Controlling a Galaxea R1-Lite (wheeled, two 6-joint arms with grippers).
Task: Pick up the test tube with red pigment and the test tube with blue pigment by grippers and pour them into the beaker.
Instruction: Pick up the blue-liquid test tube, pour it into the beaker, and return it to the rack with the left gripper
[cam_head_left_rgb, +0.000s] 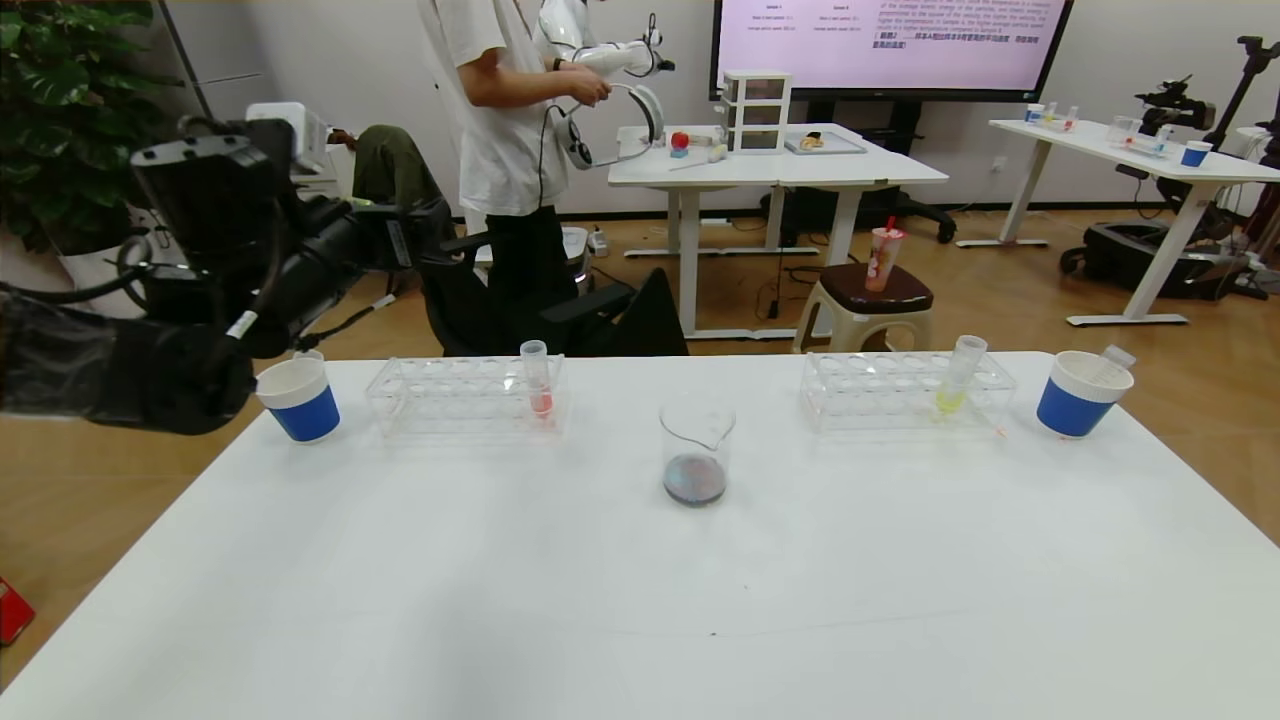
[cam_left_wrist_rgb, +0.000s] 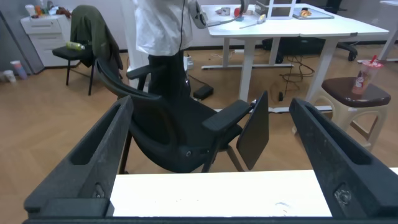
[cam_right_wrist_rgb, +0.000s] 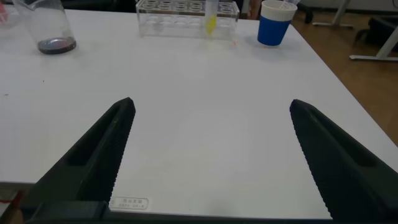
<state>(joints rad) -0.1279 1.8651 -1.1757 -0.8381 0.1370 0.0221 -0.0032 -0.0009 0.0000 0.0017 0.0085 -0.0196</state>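
Observation:
The beaker stands mid-table with a dark purplish liquid at its bottom; it also shows in the right wrist view. The test tube with red pigment stands in the left rack; I see no tube with blue liquid, so the test tube with blue pigment is hidden or out of view. A clear tube leans out of the right paper cup, its bottom hidden. My left gripper hangs open above the table's far left edge, holding nothing. My right gripper is open and empty over the near right of the table, out of the head view.
The left rack holds a tube of pinkish-red liquid. The right rack holds a yellow-green tube. A blue-and-white cup stands at the far left. A black chair and a person stand behind the white table.

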